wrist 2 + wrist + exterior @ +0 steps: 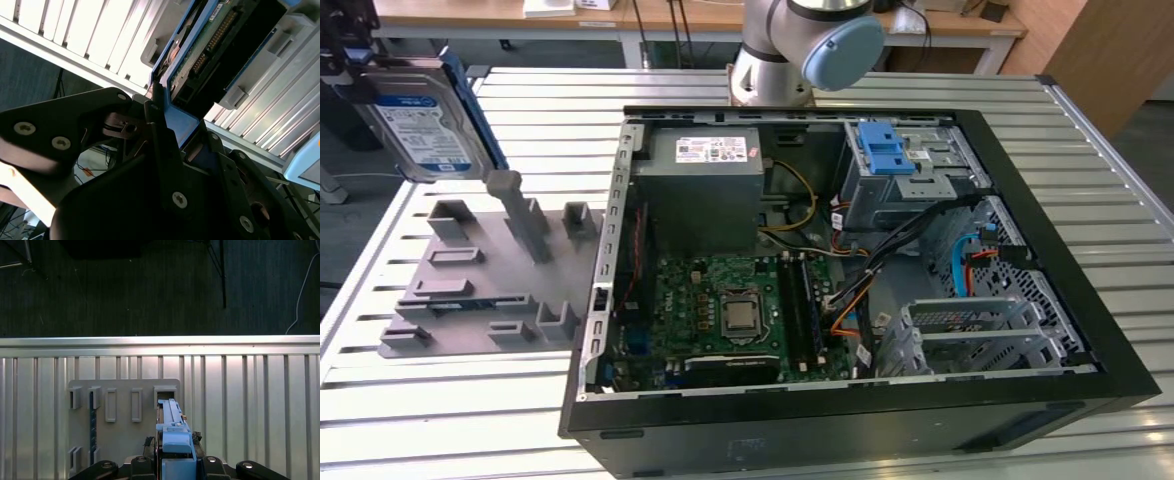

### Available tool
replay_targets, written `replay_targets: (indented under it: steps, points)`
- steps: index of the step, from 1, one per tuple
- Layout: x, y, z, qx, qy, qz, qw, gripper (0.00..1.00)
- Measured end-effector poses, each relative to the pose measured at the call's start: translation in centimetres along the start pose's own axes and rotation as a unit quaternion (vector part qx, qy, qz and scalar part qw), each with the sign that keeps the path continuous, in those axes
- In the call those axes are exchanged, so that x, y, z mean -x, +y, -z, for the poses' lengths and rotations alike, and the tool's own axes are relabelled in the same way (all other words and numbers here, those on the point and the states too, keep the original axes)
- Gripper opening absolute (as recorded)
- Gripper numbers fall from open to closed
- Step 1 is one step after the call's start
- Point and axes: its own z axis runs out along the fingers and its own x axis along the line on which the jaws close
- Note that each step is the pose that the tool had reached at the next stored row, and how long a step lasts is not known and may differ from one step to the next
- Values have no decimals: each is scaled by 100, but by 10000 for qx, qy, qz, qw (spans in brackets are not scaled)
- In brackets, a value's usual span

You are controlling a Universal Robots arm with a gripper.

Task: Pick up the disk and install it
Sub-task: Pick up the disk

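Holding the disk (424, 125) aloft at upper left, my gripper (170, 125) clamps its blue-framed edge; I judge it rigid, dense and shock-sensitive.

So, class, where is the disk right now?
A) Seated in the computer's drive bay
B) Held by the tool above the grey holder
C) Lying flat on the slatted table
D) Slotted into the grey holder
B: in the exterior view the disk hangs in the air over the grey holder, outside the computer case, and in the first wrist view the tool is clamped on its blue bracket.
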Motion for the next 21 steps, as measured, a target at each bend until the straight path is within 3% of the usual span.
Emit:
replay_targets:
  steps: [21]
  points:
    - [0, 1, 61, 0, 0, 0, 10000, 36]
